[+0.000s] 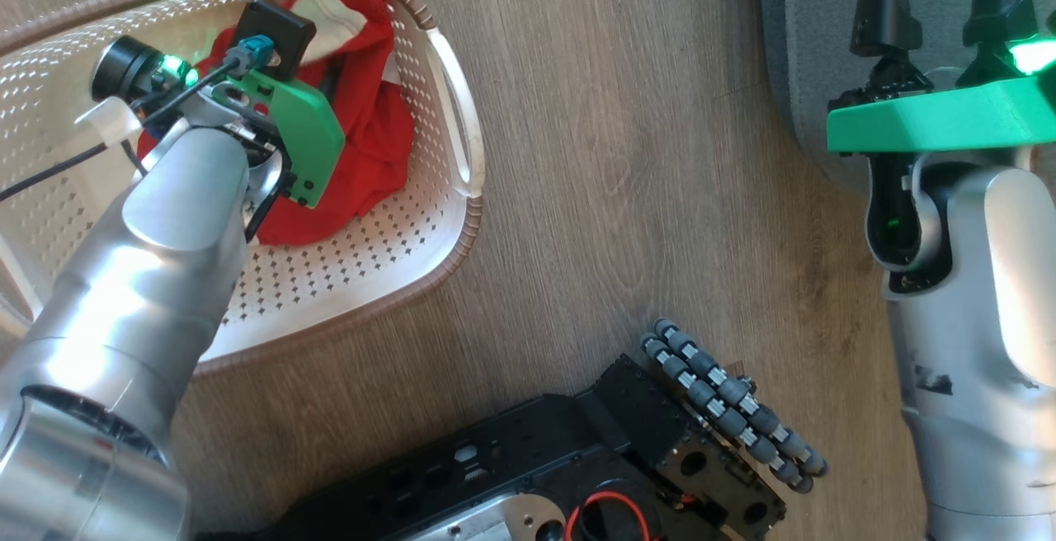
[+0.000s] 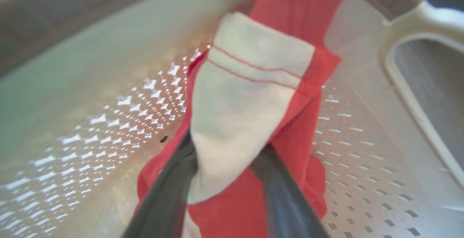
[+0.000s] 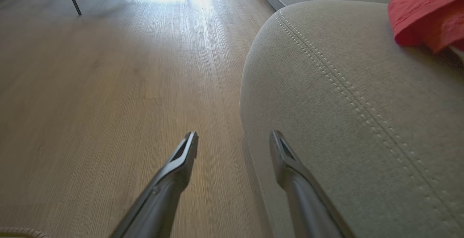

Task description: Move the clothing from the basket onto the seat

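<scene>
Two grippers, one at work. The left gripper (image 2: 228, 147) reaches down into the basket (image 1: 396, 252), which sits at ten o'clock in the head view; its jaws stand wide apart, one finger on each side of a cream sleeve (image 2: 239, 96) of the clothing (image 1: 371, 137), with the fingertips sunk in the red folds and nothing yet pinched. The right gripper (image 3: 233, 143) hangs idle by the rounded corner of the seat (image 3: 344, 103), at two o'clock in the head view, jaws likewise apart and empty. A red garment (image 3: 424, 16) lies on the seat at two o'clock in the right wrist view, so the transfer appears partly done. Step in hand: securing the bundle left in the basket. The next move calls for closing on the sleeve and the cloth beneath it, then a lift high enough to clear the braided rim (image 1: 473, 228) before the swing toward the seat
</scene>
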### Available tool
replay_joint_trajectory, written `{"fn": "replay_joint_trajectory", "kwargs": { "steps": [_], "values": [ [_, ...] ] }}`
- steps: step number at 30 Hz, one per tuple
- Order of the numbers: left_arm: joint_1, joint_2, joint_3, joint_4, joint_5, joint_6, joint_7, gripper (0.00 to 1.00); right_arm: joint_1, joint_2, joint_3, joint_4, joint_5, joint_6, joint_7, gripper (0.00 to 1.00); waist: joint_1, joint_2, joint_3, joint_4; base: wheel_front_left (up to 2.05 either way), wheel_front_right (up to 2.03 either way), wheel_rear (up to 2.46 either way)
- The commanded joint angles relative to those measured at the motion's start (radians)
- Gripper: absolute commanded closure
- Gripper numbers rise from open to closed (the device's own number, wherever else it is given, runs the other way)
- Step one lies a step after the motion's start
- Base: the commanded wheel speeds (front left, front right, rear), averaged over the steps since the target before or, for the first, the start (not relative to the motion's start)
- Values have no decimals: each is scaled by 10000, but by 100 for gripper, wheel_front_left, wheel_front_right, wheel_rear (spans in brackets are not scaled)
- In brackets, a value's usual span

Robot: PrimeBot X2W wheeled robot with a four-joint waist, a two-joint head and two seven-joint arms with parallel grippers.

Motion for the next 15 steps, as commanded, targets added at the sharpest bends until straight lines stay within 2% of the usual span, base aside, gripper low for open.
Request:
{"fn": "replay_joint_trajectory", "kwargs": {
  "steps": [1,7,15],
  "values": [
    [88,203,-97,-223,-275,8,-36,100,452,75,54,-227,139,69,-51,0,0,0,6,16,0,0,0],
    [66,518,-440,-294,-965,8,-227,100,192,77,64,-198,260,69,-51,0,0,0,-116,22,0,0,0],
    [548,385,-770,-416,-1557,8,-406,100,197,78,-118,-67,-28,69,-51,0,0,0,-941,429,0,0,0]
  ]
}}
